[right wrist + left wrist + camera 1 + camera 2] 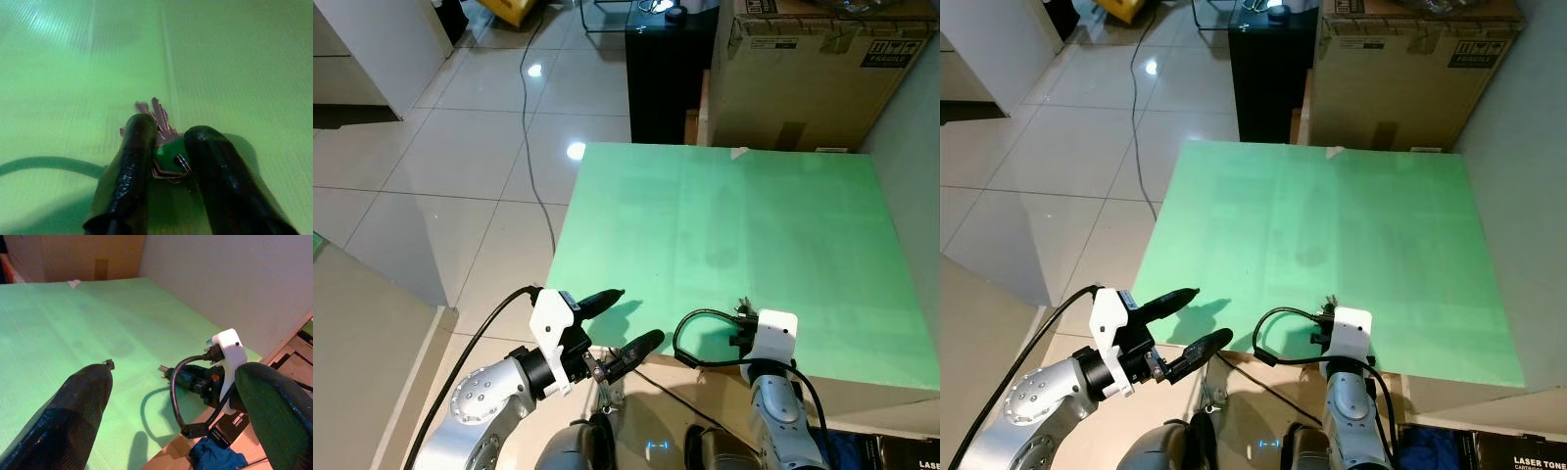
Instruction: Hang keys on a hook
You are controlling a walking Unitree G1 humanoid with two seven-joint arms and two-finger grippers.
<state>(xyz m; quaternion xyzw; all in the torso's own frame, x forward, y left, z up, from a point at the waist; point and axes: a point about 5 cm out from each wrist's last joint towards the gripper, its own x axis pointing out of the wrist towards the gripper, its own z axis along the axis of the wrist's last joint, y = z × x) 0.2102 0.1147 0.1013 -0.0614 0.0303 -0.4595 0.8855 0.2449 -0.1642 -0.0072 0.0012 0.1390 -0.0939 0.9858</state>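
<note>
A bunch of keys (157, 115) with a green tag (168, 149) sits between the two black fingers of my right gripper (168, 132), which is shut on it just above the green table top (754, 225). In the left eye view that right gripper (742, 313) is at the table's near edge, its white wrist block and a looped black cable over it. My left gripper (639, 313) hovers open over the table's near left corner, nothing between its fingers. Seen from the left wrist, its fingers (83, 396) frame the right arm.
A large cardboard box (813, 69) and a black cabinet (668, 69) stand behind the table's far edge. A pale wall (918, 147) runs along the table's right side. A black cable (533, 147) trails over the tiled floor on the left.
</note>
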